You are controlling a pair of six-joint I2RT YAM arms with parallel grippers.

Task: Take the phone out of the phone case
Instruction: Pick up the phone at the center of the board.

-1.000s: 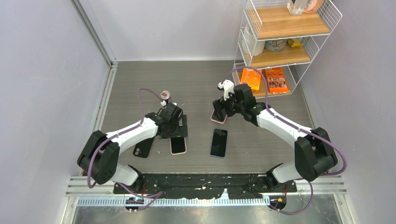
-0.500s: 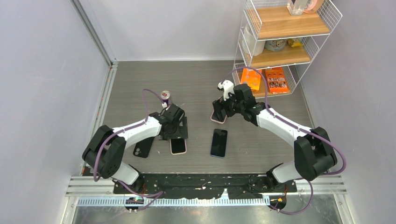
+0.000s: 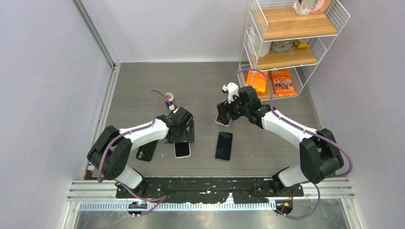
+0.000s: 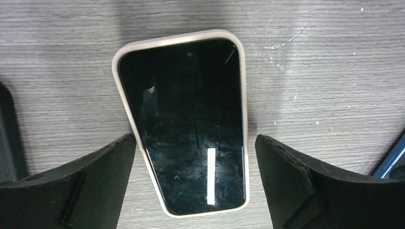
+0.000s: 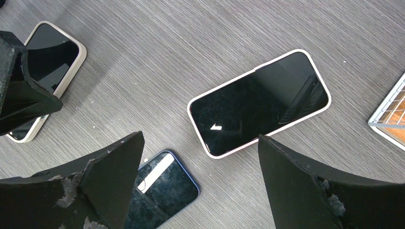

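Note:
A phone in a cream case (image 4: pixel 184 119) lies face up on the grey table. It also shows in the top view (image 3: pixel 182 149). My left gripper (image 4: pixel 196 183) is open just above it, with one finger on each side of its near end. A second phone in a pale pink case (image 5: pixel 260 102) lies face up further right and is partly hidden in the top view (image 3: pixel 221 122). My right gripper (image 5: pixel 200 186) is open above the table just beside it. A bare dark blue phone (image 3: pixel 224 146) lies in front of the pink-cased one and also shows in the right wrist view (image 5: pixel 162 191).
An empty black case (image 3: pixel 146 150) lies left of the cream-cased phone. A small can (image 3: pixel 169 98) stands behind the left gripper. A white wire shelf rack (image 3: pixel 286 43) with orange boxes (image 3: pixel 270 81) stands at the back right. Walls close in both sides.
My left gripper has shifted a little to the right and nearer, over the cream-cased phone. The right arm and the phones have hardly moved.

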